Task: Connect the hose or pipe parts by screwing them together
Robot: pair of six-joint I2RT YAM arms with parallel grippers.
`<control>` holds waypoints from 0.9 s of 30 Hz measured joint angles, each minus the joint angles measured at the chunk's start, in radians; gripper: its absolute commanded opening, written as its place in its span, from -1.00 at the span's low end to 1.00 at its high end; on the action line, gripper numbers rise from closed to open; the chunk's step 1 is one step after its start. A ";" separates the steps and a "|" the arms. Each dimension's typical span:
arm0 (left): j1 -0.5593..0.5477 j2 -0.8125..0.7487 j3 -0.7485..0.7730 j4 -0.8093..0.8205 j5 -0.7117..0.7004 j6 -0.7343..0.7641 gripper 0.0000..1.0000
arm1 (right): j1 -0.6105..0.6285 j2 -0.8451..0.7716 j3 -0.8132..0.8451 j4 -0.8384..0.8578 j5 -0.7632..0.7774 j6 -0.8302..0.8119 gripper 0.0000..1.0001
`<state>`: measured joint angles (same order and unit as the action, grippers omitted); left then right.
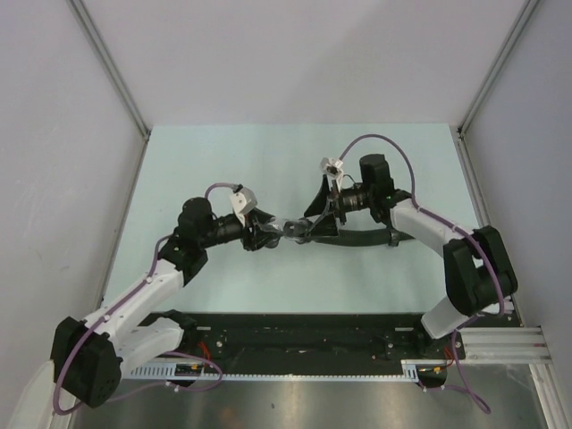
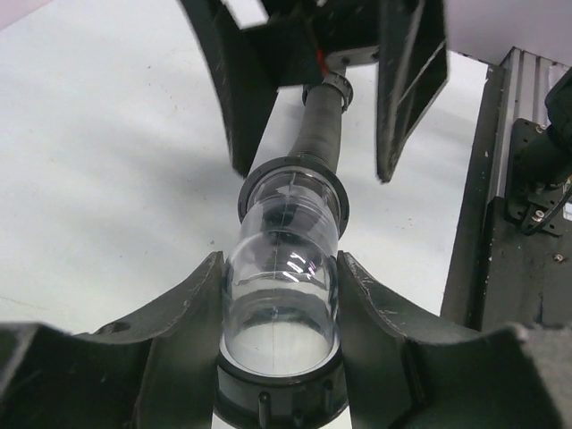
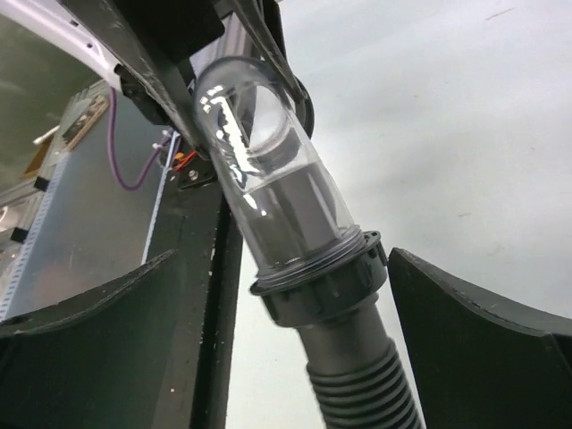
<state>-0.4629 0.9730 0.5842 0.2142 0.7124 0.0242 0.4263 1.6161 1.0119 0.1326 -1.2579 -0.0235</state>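
My left claw (image 2: 280,268) is clamped on the clear curved fitting (image 2: 281,331), held over the tabletop (image 1: 268,161) between the two arms. The black ribbed hose (image 3: 357,375) meets it at a grey collar (image 3: 317,277) (the two look joined). My right claw (image 3: 284,259) stands wide, its fingers either side of the collar and touching nothing.

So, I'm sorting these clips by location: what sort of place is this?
Probably a lab robot test cell: plain white walls on aluminium posts box in a pale green table, with the left arm and right arm bolted to a black rail at its near edge.
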 measured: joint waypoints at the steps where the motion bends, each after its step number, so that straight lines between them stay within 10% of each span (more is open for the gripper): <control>1: 0.000 0.006 0.000 -0.003 -0.005 -0.010 -0.99 | -0.004 -0.025 0.004 -0.038 0.023 -0.020 0.99; 12: 0.080 0.050 0.023 -0.022 -0.038 -0.366 -0.99 | 0.047 -0.250 0.010 -0.294 0.487 -0.174 0.99; 27: 0.159 0.077 0.092 -0.156 -0.106 -0.863 -0.99 | 0.472 -0.568 -0.404 0.155 1.154 -0.575 1.00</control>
<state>-0.3035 1.0504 0.6762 0.0578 0.6060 -0.8391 0.8982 1.0481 0.6075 0.2874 -0.1043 -0.5983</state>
